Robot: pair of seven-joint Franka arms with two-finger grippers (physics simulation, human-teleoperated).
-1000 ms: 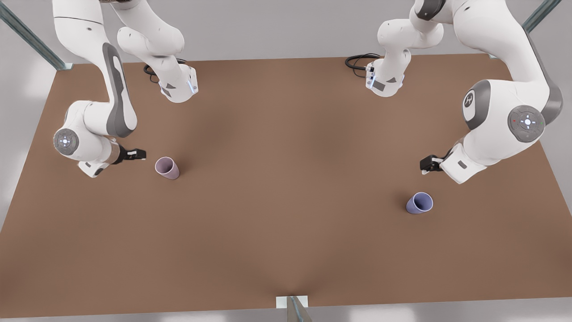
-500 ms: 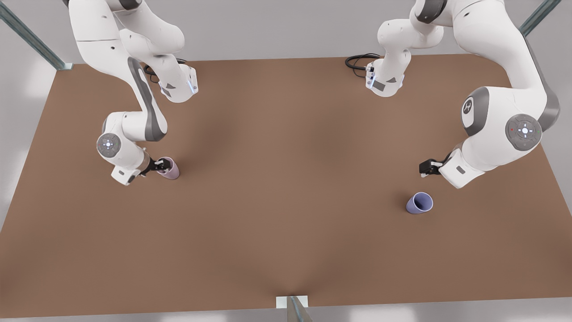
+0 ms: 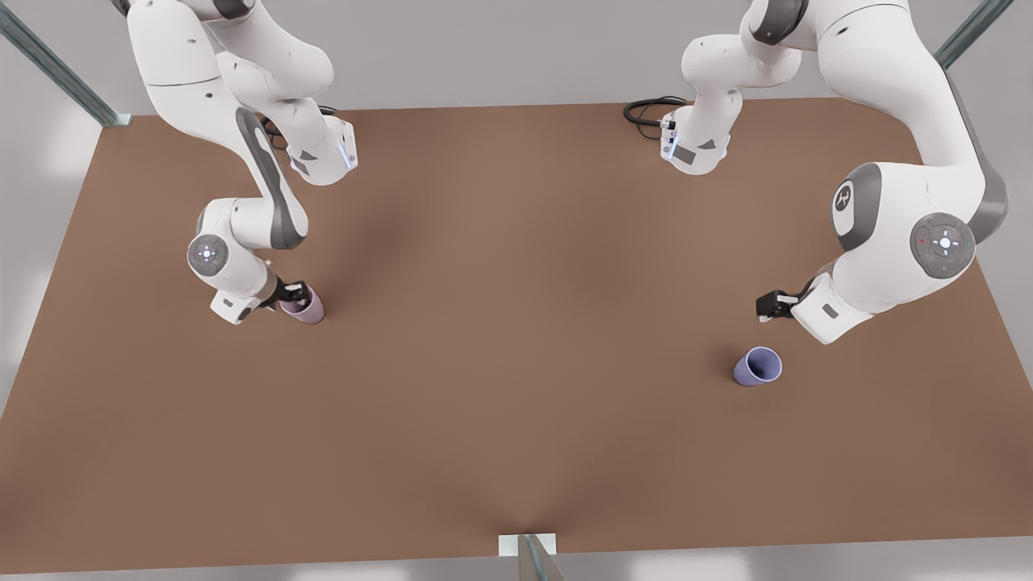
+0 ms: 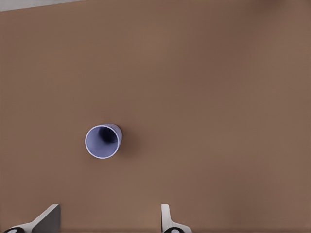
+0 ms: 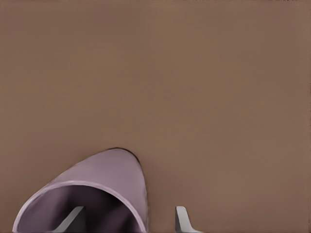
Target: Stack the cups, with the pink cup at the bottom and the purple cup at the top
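Note:
The pink cup (image 3: 307, 307) stands upright on the brown table (image 3: 516, 420) at the front view's left. My right gripper (image 3: 292, 294) is at its rim and open. In the right wrist view the pink cup (image 5: 107, 179) is close: one finger sits inside its mouth and the other outside, so the wall lies between them at the right gripper (image 5: 127, 221). The purple cup (image 3: 758, 366) stands upright at the front view's right. My left gripper (image 3: 767, 306) hovers behind it, open. The purple cup (image 4: 103, 141) lies ahead of the left gripper (image 4: 108, 224), apart from both fingers.
Both arm bases stand at the table's back edge, with black cables (image 3: 646, 110) beside the one on the front view's right. A small post (image 3: 529, 550) sticks up at the middle of the front edge. Wide bare tabletop separates the two cups.
The right gripper travelled toward the front view's right and reached the pink cup's rim, then settled slightly lower. The left gripper barely shifted. Neither cup moved.

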